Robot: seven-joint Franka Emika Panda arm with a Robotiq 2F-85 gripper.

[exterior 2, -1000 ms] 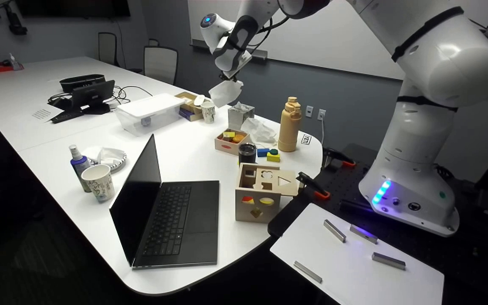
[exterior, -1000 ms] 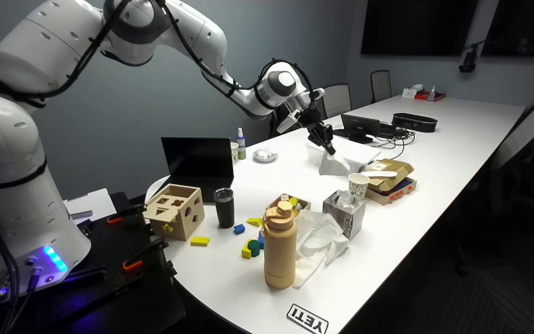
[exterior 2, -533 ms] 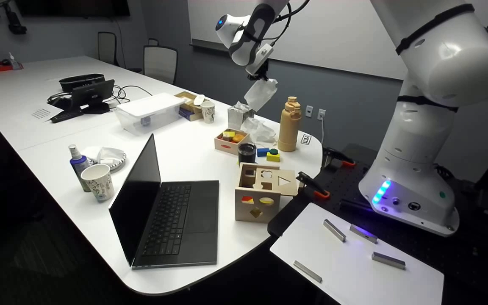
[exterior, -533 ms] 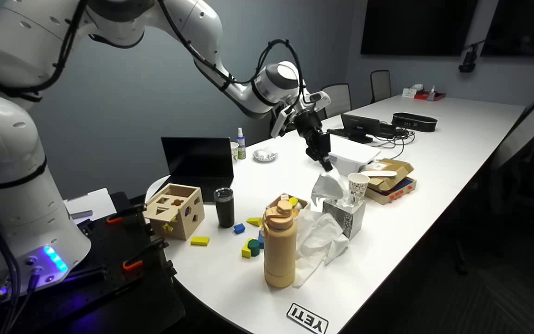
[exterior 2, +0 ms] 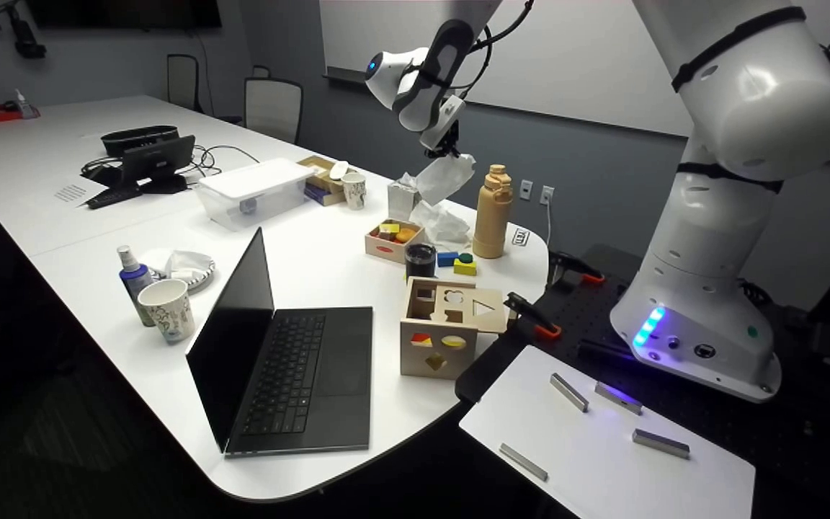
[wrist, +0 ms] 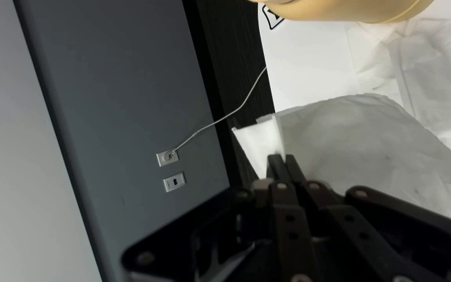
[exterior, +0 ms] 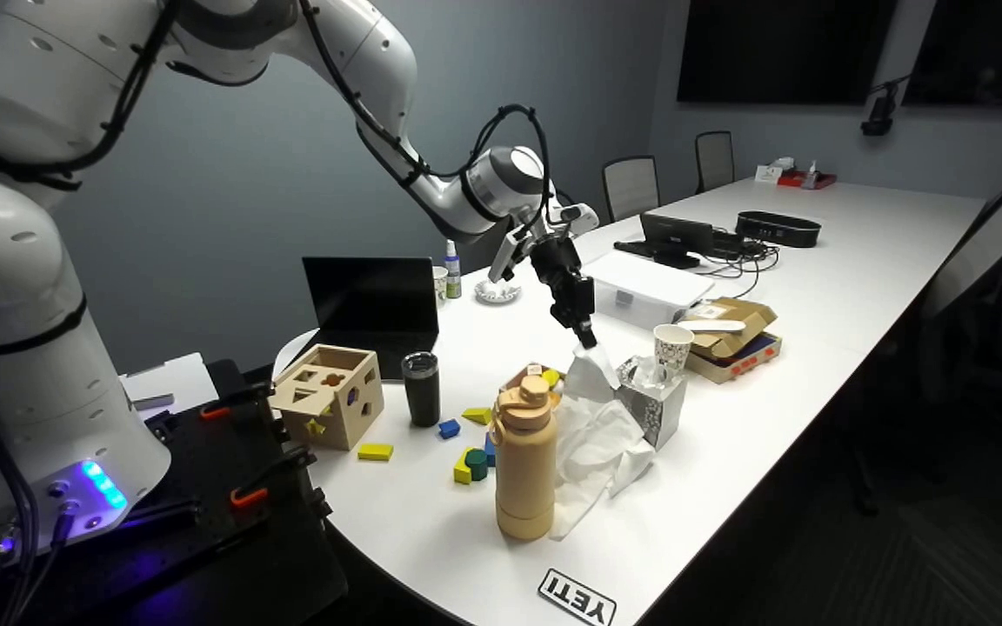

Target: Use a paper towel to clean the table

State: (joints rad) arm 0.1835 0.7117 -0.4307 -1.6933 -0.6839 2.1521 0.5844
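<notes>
My gripper (exterior: 587,342) is shut on a white paper towel (exterior: 592,376), which hangs from the fingertips beside the tissue box. It also shows in an exterior view, with the gripper (exterior 2: 448,153) and the towel (exterior 2: 445,178) above a crumpled white sheet. In the wrist view the fingers of the gripper (wrist: 281,156) are together, with the towel (wrist: 366,137) spread out to the right. The long white table (exterior: 431,504) lies below. I cannot tell whether the towel touches the crumpled sheet or the box.
A crumpled white sheet (exterior: 601,452) lies between a tan bottle (exterior: 525,469) and the tissue box (exterior: 659,416). Near it are a small box of toy pieces (exterior 2: 386,249), loose blocks (exterior: 375,452), a black tumbler (exterior: 421,391), a shape-sorter box (exterior 2: 436,346) and a laptop (exterior 2: 314,375).
My gripper has carried the towel from near the clear plastic bin towards the robot's base, to beside the tissue box. The objects on the table have not moved.
</notes>
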